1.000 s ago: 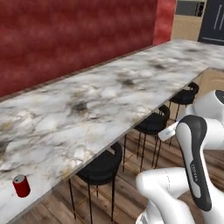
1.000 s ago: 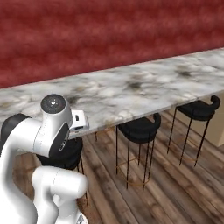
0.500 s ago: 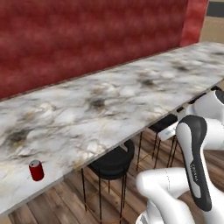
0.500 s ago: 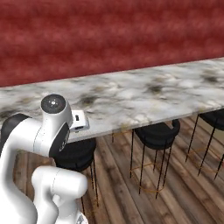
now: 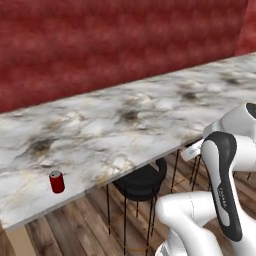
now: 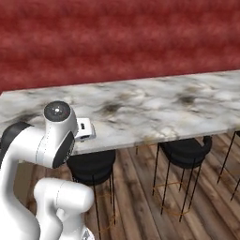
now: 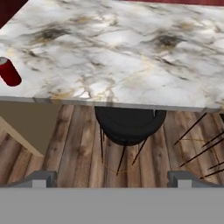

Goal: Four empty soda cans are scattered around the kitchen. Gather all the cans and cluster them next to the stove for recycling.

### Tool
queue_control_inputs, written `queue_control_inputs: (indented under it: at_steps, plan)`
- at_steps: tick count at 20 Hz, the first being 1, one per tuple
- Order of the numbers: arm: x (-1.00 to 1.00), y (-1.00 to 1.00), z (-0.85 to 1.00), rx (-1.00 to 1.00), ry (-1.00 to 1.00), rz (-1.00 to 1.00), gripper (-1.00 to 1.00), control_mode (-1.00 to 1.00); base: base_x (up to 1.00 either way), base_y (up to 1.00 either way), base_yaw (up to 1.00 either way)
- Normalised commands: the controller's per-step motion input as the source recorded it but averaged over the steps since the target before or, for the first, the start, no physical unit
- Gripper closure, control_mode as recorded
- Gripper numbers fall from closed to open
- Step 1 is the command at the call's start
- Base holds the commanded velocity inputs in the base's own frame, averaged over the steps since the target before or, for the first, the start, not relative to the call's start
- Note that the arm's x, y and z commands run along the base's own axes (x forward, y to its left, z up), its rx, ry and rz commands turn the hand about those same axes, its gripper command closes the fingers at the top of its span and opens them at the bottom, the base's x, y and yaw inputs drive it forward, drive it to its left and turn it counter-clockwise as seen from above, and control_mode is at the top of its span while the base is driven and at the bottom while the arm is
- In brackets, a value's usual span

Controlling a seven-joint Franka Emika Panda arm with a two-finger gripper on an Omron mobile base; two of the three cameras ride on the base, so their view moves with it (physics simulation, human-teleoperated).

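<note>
One red soda can (image 5: 57, 181) with a silver top stands upright on the marble counter (image 5: 125, 125), close to its front edge near the left end. The hand view has the same can (image 7: 8, 72) at its far left. My gripper (image 7: 111, 179) hangs open in front of the counter edge, well short of the can and to its right, with nothing between its fingertips (image 7: 41, 178). My arm is folded close to the base, the hand (image 6: 84, 130) level with the counter's edge. The stove is out of view.
Black bar stools (image 5: 140, 180) (image 6: 185, 150) stand under the counter's overhang on a wooden floor. One stool (image 7: 129, 124) is right below the hand. A dark red wall (image 6: 117, 42) runs behind the counter. A tan end panel (image 5: 20, 242) closes the counter's left end.
The whole picture has shifted, so the base has turned to the left. The can now sits further right in the left base view. The gripper stays open.
</note>
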Motion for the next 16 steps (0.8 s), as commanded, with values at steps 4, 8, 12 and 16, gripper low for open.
queue_control_inputs:
  at_steps: [4, 8, 12, 16]
  plan:
    - [0.0, 0.0, 0.0, 0.0, 0.0, 0.0, -1.0, 1.0, 0.01, 0.31, 0.23]
    - [0.0, 0.0, 0.0, 0.0, 0.0, 0.0, -1.0, 1.0, 0.0, 0.29, 0.23]
    - [0.0, 0.0, 0.0, 0.0, 0.0, 0.0, -1.0, 1.0, 0.0, 0.27, 0.23]
    - [0.0, 0.0, 0.0, 0.0, 0.0, 0.0, -1.0, 1.0, 0.0, 0.32, 0.21]
